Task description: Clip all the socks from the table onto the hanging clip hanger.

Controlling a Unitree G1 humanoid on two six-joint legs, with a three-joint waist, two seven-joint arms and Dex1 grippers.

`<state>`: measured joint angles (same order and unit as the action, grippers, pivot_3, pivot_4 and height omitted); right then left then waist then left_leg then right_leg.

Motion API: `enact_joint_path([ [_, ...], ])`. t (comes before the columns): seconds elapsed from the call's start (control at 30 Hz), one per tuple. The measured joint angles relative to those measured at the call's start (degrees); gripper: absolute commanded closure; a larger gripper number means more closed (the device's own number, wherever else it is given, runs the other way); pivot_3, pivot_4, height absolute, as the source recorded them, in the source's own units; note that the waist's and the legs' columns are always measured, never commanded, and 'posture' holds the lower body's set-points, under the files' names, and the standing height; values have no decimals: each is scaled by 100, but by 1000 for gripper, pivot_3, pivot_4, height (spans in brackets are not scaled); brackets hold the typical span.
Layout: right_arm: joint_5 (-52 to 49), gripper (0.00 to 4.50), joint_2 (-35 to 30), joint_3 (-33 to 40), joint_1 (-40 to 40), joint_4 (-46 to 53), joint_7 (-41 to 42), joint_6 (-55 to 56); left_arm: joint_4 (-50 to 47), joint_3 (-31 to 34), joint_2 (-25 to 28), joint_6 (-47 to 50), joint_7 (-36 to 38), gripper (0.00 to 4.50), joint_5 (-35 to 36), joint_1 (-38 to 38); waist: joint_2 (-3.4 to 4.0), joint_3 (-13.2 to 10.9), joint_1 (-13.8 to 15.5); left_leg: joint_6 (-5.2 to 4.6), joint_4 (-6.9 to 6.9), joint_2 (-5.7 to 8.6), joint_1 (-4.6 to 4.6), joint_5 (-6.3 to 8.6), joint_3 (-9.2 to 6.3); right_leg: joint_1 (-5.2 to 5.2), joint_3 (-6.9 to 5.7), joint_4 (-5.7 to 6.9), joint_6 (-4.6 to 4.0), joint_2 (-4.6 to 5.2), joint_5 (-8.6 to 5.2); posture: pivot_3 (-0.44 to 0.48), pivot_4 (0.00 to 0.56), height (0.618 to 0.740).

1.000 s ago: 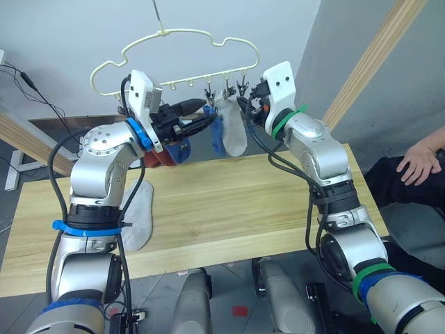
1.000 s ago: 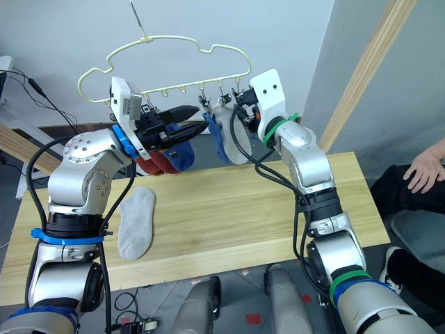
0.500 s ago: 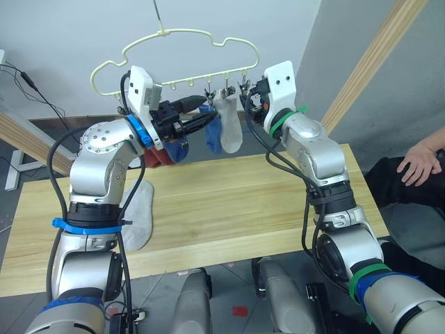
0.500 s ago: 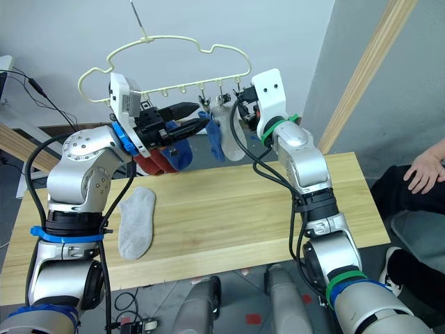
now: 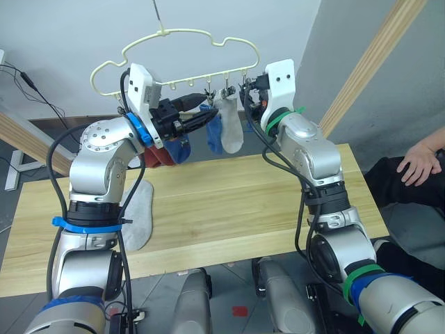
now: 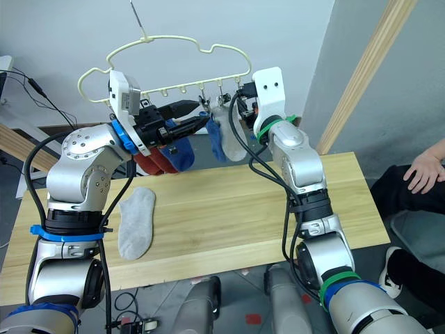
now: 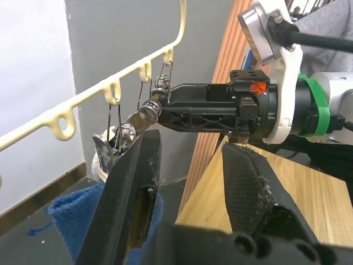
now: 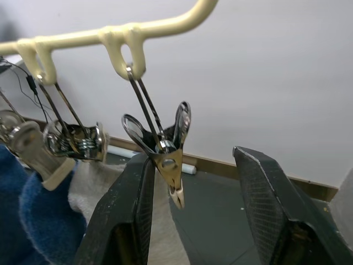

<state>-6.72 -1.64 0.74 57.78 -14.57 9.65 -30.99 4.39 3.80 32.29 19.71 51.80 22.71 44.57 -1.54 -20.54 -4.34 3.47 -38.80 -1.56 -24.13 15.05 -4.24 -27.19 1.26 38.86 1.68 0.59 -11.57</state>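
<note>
Upper centre, under the clip hanger point(image 5: 188, 42), the right gripper point(image 8: 193, 190) gapes wide around 1 bare clip point(image 8: 165, 149), which could swing aside

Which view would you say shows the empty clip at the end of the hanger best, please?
The right wrist view: the empty clip hangs close up between the open right gripper. The eye views show it tiny; the left wrist view shows it beside that gripper.

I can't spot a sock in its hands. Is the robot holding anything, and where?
Nothing is held. The left gripper and right gripper are both open; a small shiny metal clip hangs between the right one's fingers.
</note>
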Motion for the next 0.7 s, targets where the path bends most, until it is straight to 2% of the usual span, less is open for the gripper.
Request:
enact_joint_path([
  [0.67, -333, 2224, 171, 140, 130, 94, -121, -170, 0, -1, -60, -1, 6, 2492, 0, 14, 0, 0, -1, 0, 0, 0, 0, 0, 0, 0, 0, -1, 0, 0, 0, -59, 324, 740],
  [0.7, -351, 2383, 171, 146, 130, 94, -120, -185, 0, -1, -61, -1, 6, 2492, -1, 14, 0, 0, -1, 0, 0, 0, 0, 0, 0, 0, 0, -1, 0, 0, 0, -59, 324, 740],
])
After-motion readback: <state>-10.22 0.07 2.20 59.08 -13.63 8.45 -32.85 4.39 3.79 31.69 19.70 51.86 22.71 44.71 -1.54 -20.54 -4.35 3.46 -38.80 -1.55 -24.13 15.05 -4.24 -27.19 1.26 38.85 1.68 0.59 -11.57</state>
